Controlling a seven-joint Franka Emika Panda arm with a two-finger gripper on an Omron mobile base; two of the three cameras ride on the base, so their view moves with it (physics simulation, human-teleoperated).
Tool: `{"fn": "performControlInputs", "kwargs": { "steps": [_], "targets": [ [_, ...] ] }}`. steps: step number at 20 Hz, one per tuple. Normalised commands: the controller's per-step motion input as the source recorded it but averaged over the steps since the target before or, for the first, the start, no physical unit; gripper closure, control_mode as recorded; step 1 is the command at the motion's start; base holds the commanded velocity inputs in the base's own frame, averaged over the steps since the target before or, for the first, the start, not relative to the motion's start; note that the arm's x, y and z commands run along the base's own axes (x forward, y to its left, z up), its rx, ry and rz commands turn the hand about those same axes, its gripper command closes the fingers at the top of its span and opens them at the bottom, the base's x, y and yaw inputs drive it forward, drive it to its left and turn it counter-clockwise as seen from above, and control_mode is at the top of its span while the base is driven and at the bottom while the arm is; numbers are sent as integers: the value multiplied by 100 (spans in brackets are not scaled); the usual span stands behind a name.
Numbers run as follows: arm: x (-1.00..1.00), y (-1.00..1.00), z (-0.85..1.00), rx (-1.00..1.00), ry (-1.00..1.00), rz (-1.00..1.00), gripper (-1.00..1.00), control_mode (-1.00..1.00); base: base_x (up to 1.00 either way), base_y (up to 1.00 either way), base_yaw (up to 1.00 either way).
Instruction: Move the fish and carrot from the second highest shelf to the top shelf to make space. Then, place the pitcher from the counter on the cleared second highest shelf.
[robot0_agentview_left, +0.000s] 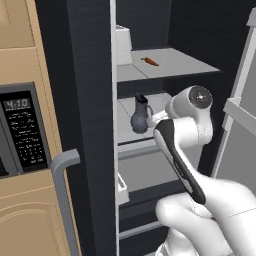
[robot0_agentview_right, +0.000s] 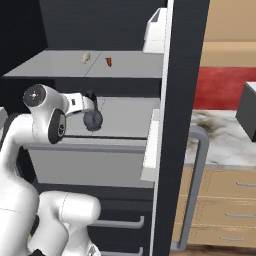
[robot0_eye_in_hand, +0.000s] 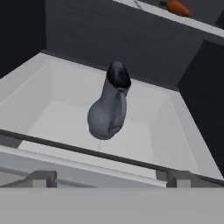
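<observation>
Wide apart and empty, the jaws of the gripper (robot0_eye_in_hand: 107, 177) sit just in front of the rail of the second highest shelf (robot0_agentview_left: 160, 102), clear of the pitcher (robot0_eye_in_hand: 109, 105). That dark grey-blue pitcher stands upright on this shelf, its handle facing the hand. On the top shelf (robot0_agentview_right: 55, 67) above, the carrot (robot0_agentview_left: 149, 62) and the pale fish (robot0_agentview_right: 86, 57) lie near each other.

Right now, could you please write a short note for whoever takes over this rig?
Claw: open, empty, just in front of the second highest shelf.
Pitcher: upright on that shelf, free of the claw.
Carrot and fish: lying apart on the top shelf.
Done: both foods moved up, pitcher placed.
Left: probably only pulling the arm out of the fridge.
</observation>
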Motion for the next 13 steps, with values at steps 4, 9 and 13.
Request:
{"fn": "performControlInputs", "kwargs": {
  "steps": [4,9,13],
  "targets": [
    [-100,-1,2,-8,11,-5,-100,-100,0,0,0],
    [-100,-3,-1,-4,0,0,-100,-100,0,0,0],
    [-100,0,0,-3,0,0,-100,-100,0,0,0]
  ]
}}
